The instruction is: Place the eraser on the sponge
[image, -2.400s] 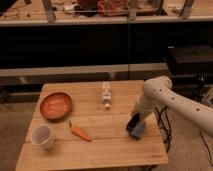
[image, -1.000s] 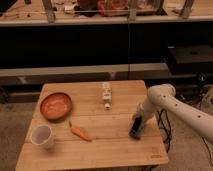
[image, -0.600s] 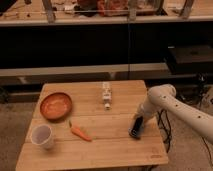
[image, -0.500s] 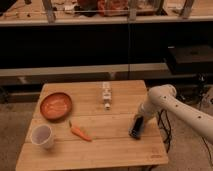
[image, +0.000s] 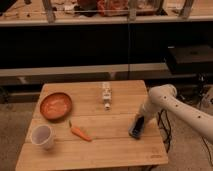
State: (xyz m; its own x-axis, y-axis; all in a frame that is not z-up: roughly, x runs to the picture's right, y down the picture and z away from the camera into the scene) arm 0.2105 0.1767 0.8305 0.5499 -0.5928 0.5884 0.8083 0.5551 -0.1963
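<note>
My gripper [image: 137,126] hangs low over the right part of the wooden table [image: 115,145], at the end of the white arm [image: 165,102] that comes in from the right. Right under it lies a dark bluish block [image: 134,133], which looks like the sponge. The gripper's dark tip merges with the block, so I cannot make out the eraser there. A white oblong item [image: 106,95] lies apart at the table's middle back; whether it is the eraser I cannot tell.
An orange bowl [image: 55,105] sits at the left, a white cup [image: 42,136] at the front left, and a carrot [image: 78,132] between them and the gripper. Dark shelving runs behind the table, and cables hang off its right edge.
Since 2.4 s ago the arm has shifted slightly right and settled lower over the bluish block. Over the last second the gripper has been opening.
</note>
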